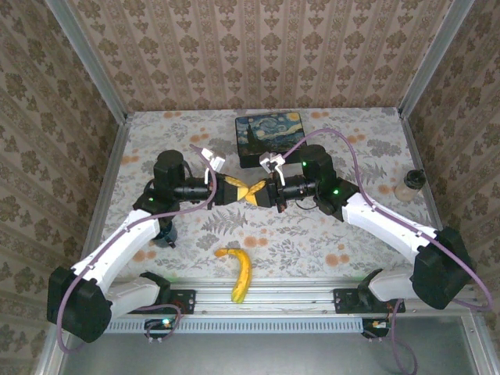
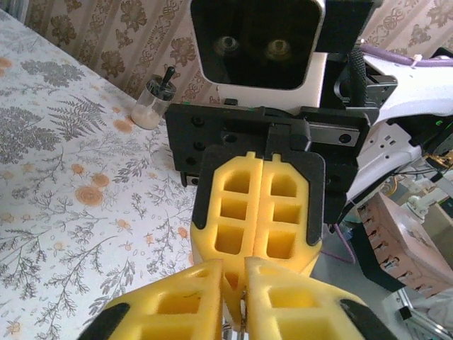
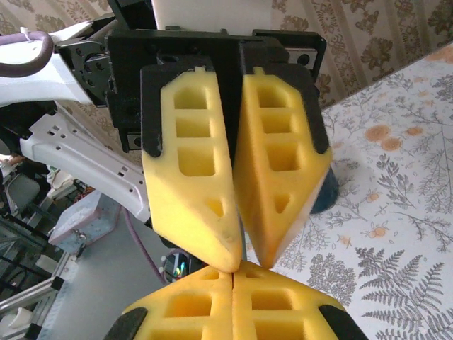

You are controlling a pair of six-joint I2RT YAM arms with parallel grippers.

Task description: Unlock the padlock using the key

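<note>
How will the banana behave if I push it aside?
The banana lies flat on its curve, so it probably pivots rather than rolls. Its darker end hints at ripeness, so it may bruise if squeezed.

Left pincer [image 2: 241, 280], right pincer [image 3: 232, 280] yellow; tablecloth [image 1: 312, 234] grey ferns, orange flowers; banana [image 1: 238, 275] yellow; tin [image 1: 269, 134] dark blue.

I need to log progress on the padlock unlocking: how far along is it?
Done: nothing I can confirm. In hand: the left gripper and right gripper meet tip to tip above the table, the right shut, the left nearly so; whatever they pinch is hidden between the fingertips. Remaining: apparently the actual unlocking.
</note>
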